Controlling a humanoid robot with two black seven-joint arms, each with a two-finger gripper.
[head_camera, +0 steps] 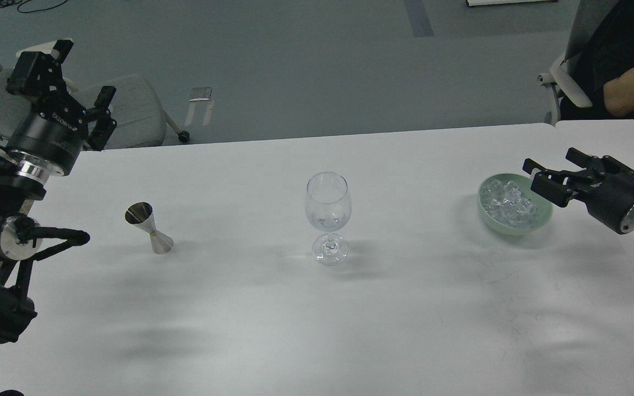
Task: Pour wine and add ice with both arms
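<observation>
A clear wine glass (pixel 327 208) stands upright in the middle of the white table (pixel 317 319); it looks empty. A steel jigger (pixel 149 227) stands to its left. A pale green bowl (pixel 515 231) at the right holds several clear ice cubes (pixel 509 201). My right gripper (pixel 547 160) is open, pointing left, at the bowl's right rim and holding nothing. My left gripper (pixel 86 76) is open and empty, raised past the table's far left corner, well away from the jigger.
A seated person (pixel 625 71) in black is behind the table's far right corner. A grey office chair stands on the floor behind the far left edge. My left arm's joints (pixel 14 236) overhang the table's left edge.
</observation>
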